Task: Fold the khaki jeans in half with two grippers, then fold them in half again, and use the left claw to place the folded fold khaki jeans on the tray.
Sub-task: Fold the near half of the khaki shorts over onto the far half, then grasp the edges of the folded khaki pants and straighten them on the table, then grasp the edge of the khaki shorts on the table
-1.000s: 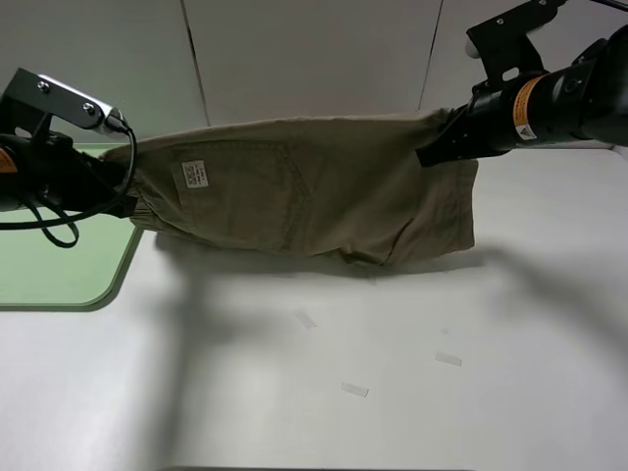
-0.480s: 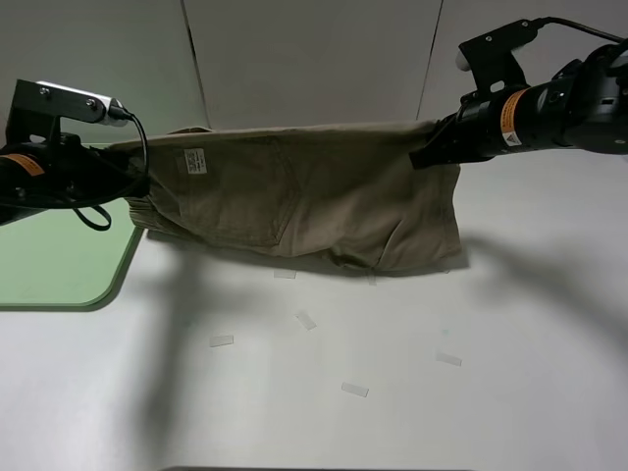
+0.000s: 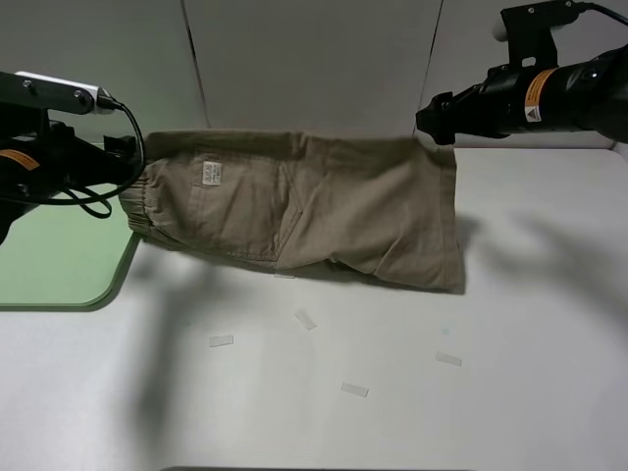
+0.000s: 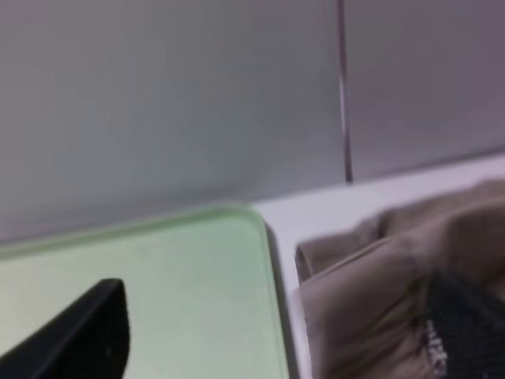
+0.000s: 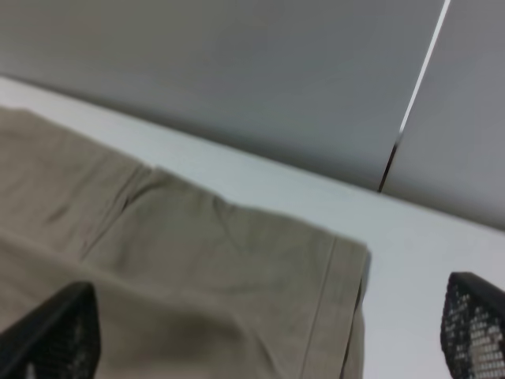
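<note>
The khaki jeans (image 3: pixel 324 211) lie folded on the white table, the elastic waistband to the left by the tray (image 3: pixel 59 265) corner, the leg hems to the right. My left gripper (image 3: pixel 128 162) hovers at the waistband edge; in the left wrist view this gripper (image 4: pixel 276 316) has its fingers (image 4: pixel 79 335) wide apart above the tray (image 4: pixel 158 268) and the bunched waistband (image 4: pixel 363 308), open. Over the far hem corner, the right gripper (image 3: pixel 432 116) holds nothing. Its wrist view shows the gripper (image 5: pixel 268 316) open, mesh fingertips (image 5: pixel 47 335) spread above the flat cloth (image 5: pixel 197 260).
Several small strips of clear tape (image 3: pixel 306 320) lie on the table in front of the jeans. Grey wall panels (image 3: pixel 314 59) stand right behind the table's far edge.
Both grippers were shut on the lifted top edge of the jeans; they have opened and let go. The cloth has dropped flat onto the table and both arms have stayed at about the same height.
</note>
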{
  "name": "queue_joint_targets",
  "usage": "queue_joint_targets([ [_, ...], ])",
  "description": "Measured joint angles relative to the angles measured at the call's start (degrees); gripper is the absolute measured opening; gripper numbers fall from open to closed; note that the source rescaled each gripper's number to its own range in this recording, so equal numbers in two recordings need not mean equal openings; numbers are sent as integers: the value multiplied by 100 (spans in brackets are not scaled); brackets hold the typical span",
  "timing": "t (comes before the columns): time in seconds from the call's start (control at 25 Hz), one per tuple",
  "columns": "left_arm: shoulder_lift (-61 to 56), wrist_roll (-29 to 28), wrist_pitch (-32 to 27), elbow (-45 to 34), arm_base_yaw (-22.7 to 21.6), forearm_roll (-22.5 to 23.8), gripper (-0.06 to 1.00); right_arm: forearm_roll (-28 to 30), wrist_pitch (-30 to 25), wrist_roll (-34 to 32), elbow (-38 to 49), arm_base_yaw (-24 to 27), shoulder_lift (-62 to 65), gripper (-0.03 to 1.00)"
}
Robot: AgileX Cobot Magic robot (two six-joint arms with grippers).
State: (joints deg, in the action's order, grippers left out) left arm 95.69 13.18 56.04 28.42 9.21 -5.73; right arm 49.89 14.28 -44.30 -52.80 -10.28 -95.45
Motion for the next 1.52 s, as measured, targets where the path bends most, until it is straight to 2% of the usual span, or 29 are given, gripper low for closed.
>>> queue_joint_targets([
  [0.24,0,0,109,0,0,-6,79,-1199,152,1350,-63,0,0,96],
  [0.44,0,0,109,0,0,-6,80,-1871,138,1924,-63,0,0,96],
  [0.88,0,0,109,0,0,10,80,-1985,-299,2008,-63,0,0,96],
  [1.16,-7,0,109,0,0,449,80,-1985,-355,2064,-63,0,243,96],
  [1.36,-397,0,80,14,0,493,80,-1985,-375,2070,-63,0,566,96],
  [1.52,-931,0,-259,254,0,573,80,-1985,-380,2070,-63,0,846,96],
])
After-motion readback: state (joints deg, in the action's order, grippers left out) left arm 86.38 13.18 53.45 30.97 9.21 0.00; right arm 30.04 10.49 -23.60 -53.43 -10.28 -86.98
